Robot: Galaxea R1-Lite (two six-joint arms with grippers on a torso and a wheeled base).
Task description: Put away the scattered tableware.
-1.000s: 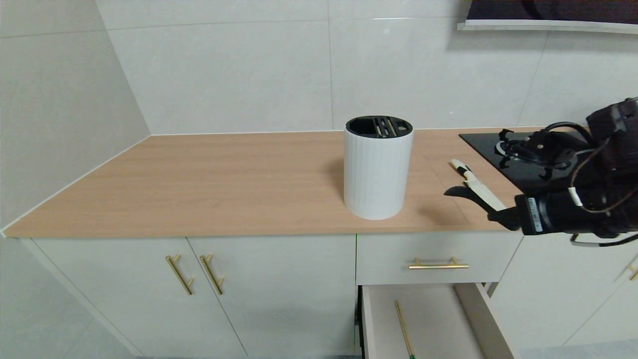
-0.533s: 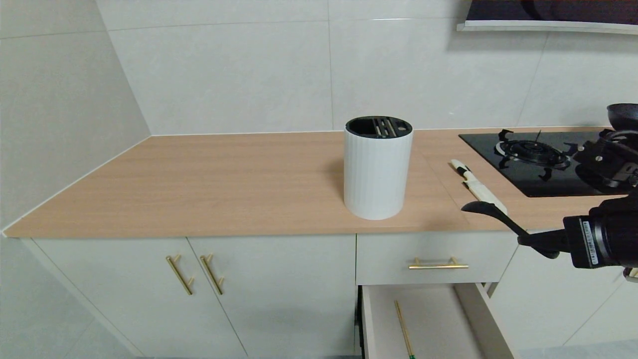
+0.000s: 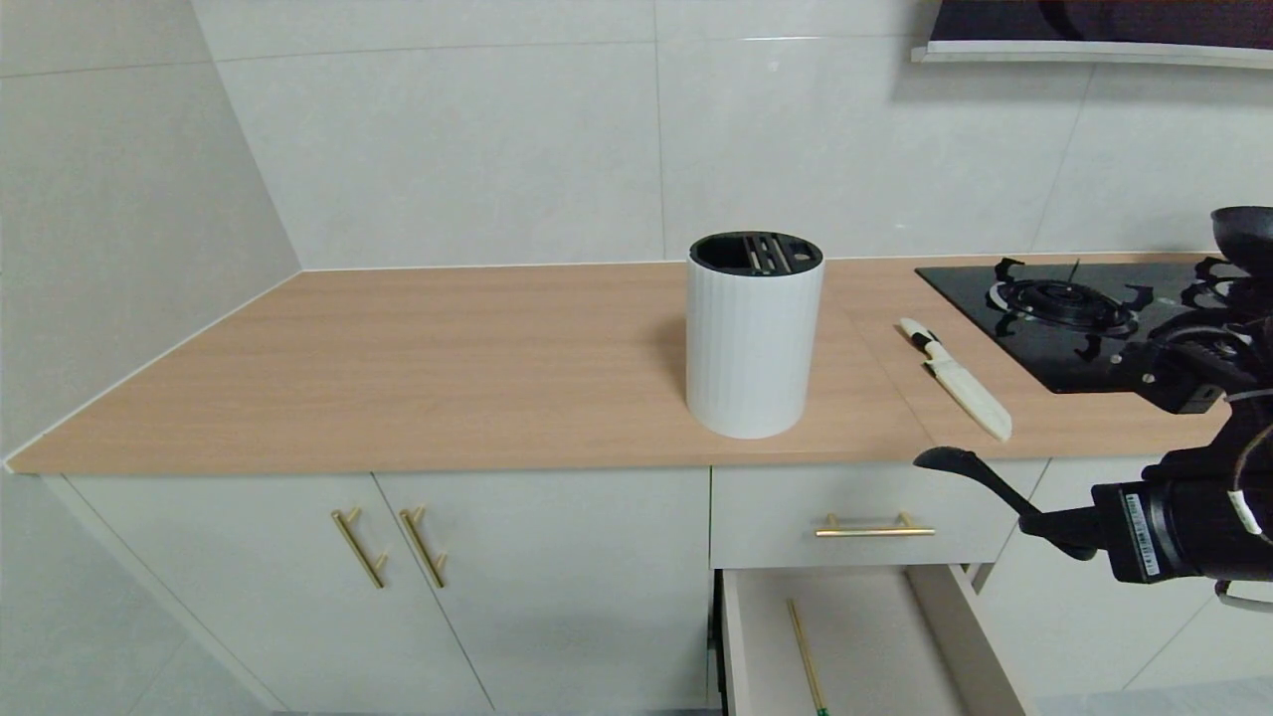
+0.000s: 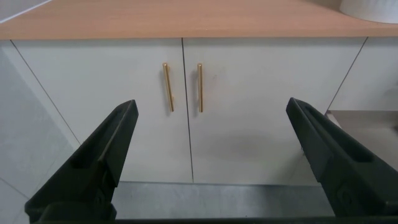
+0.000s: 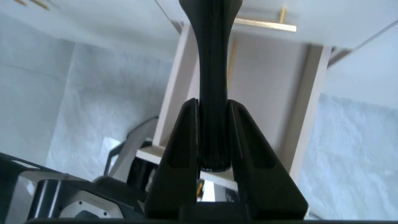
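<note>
Black spoon (image 3: 943,459) — tight in right gripper (image 5: 212,112)

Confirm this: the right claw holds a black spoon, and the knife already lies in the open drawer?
Not quite. The right claw holds the black spoon, but the knife lies on the counter, as the head view shows.

A home kitchen: gas hob (image 3: 1069,303) set in a wooden countertop (image 3: 448,368) (tiled walls (image 3: 448,139), pale cabinets (image 3: 229,577) below).
</note>
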